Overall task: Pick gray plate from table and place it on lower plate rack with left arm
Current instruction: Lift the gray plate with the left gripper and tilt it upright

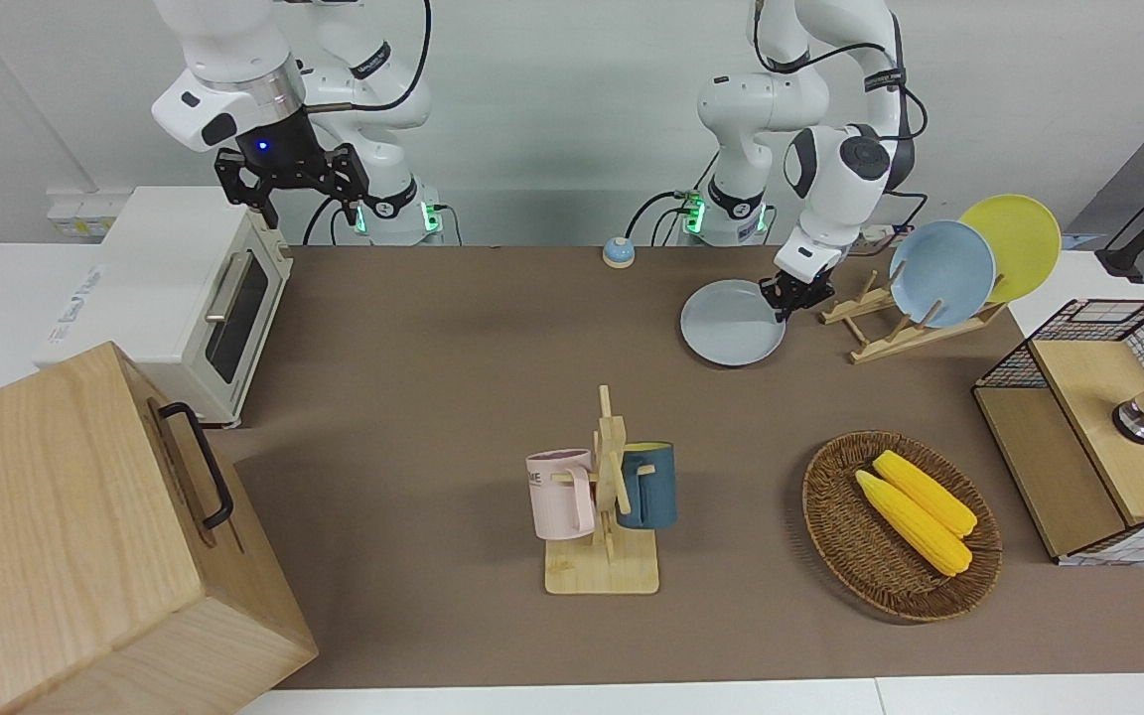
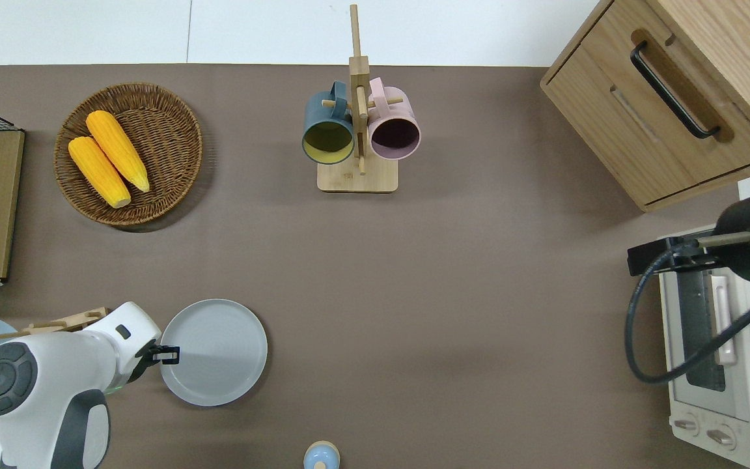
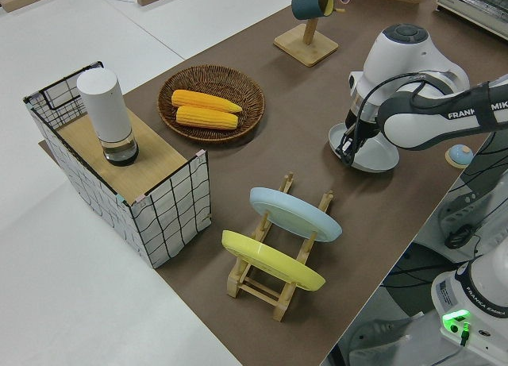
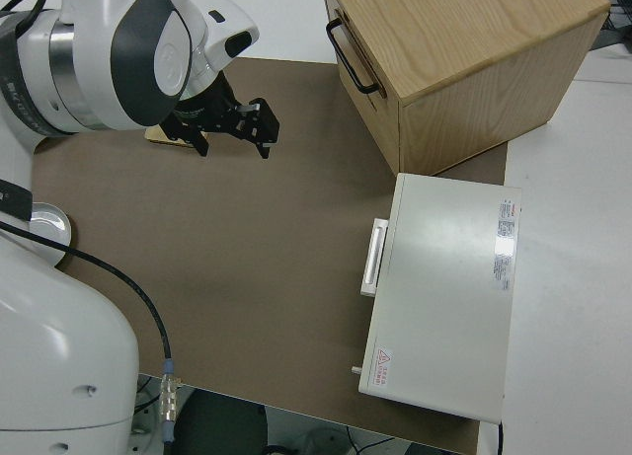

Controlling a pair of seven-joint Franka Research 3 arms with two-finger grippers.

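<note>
Gray plate [image 2: 213, 352]: round, shallow, pale gray; gripped at the rim edge toward the left arm's end of the table, tilted a little, the gripped edge raised, the opposite edge low at the brown table mat [image 2: 453, 293].

Left gripper [image 2: 168, 354]: fingers narrowed onto the gray plate's rim, holding it; positioned between the plate and the rack.

Lower plate rack [image 1: 905, 323]: light wood, two sloping rails with pegs, just beside the gray plate toward the left arm's end. Carries a light blue plate [image 1: 941, 272] and a yellow plate [image 1: 1017, 244], both upright in slots at its higher end; the lower slots nearest the gripper stand open.

Right gripper [image 1: 289, 179]: parked, fingers spread wide.

Other items: mug stand [image 1: 607, 516] with a pink mug [image 1: 562, 494] and a dark blue mug [image 1: 649, 484], mid-table, farther from the robots; wicker basket [image 1: 835, 541] holding two corn cobs [image 1: 915, 508]; white toaster oven [image 1: 175, 298] and wooden drawer cabinet [image 1: 85, 536] at the right arm's end; wire-sided shelf [image 1: 1093, 427] at the left arm's end.
</note>
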